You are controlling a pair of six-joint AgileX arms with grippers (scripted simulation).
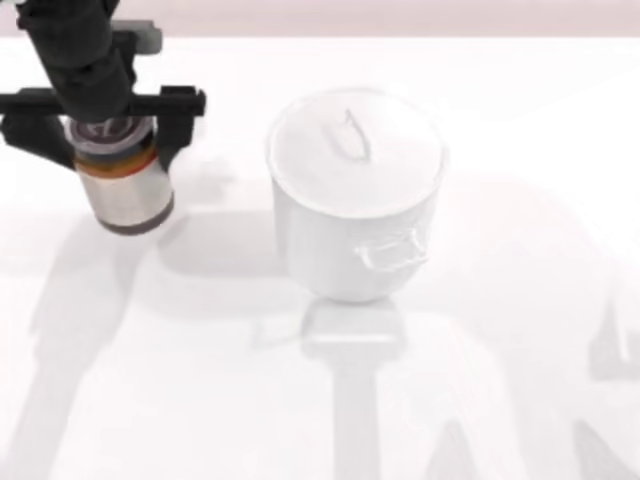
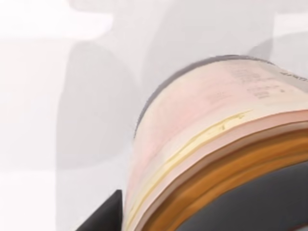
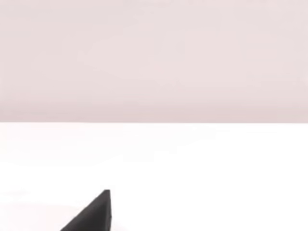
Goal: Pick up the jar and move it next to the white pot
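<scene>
The left gripper (image 1: pixel 100 125) squeezes the jar (image 1: pixel 125 190) by its lid, so the jar hangs straight down, at about nine o'clock from the white pot (image 1: pixel 350 200), still apart. It likely needs carrying closer. The right arm isn't seen from above.

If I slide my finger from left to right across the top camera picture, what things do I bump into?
Left gripper holding the small cylindrical jar with pale label and orange-red band → large white round cooking pot with lid.
</scene>
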